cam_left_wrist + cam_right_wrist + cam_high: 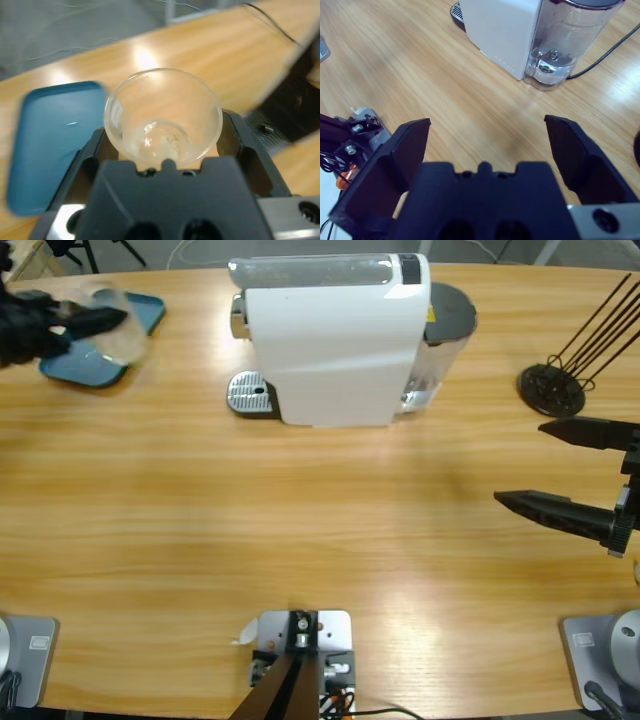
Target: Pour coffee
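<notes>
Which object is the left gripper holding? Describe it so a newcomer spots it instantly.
Start at the white coffee machine at the table's far middle, then look along the far edge to the blue tray at the corner. Over that tray the left gripper holds a clear plastic cup, and it looks empty. It is the only see-through item there; the tray beneath is opaque blue.

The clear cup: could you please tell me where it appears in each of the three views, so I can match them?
High view: clear cup at upper left, in the left gripper, over the blue tray.
Left wrist view: centre, between the jaws.
Right wrist view: not in it.
Shared landmark: the blue tray, also in the left wrist view.
</notes>
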Motion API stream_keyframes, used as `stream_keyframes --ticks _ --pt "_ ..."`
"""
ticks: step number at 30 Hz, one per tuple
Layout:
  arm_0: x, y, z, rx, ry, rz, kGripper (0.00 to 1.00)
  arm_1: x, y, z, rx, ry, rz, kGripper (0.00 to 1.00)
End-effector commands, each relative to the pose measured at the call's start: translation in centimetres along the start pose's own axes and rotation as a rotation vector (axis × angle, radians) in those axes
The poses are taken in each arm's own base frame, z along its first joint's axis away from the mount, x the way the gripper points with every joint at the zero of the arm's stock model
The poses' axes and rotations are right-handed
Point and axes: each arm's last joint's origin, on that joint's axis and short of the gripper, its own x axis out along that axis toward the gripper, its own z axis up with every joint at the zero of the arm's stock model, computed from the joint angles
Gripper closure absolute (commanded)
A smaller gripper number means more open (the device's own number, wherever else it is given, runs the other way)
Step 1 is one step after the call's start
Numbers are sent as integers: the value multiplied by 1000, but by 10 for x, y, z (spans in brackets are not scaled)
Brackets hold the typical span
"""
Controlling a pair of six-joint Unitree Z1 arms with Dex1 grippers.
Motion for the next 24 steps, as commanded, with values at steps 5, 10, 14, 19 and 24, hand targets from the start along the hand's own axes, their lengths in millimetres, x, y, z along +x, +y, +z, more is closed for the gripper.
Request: stream_keyframes --ticks 5,10,14,19,24 --pt "18 91 -28 -169 18 253 667 4 -1 -9 20 30 -4 0" --pt "34 101 -37 -188 45 243 662 4 -1 -9 23 27 -7 0" --pt "41 104 -39 -196 56 240 624 3 -2 -9 24 26 -9 0" --pt "49 108 -49 -212 88 236 621 2 -2 -9 23 19 -12 0" --pt "57 112 -58 -242 121 233 621 1 -2 -10 24 14 -15 0"
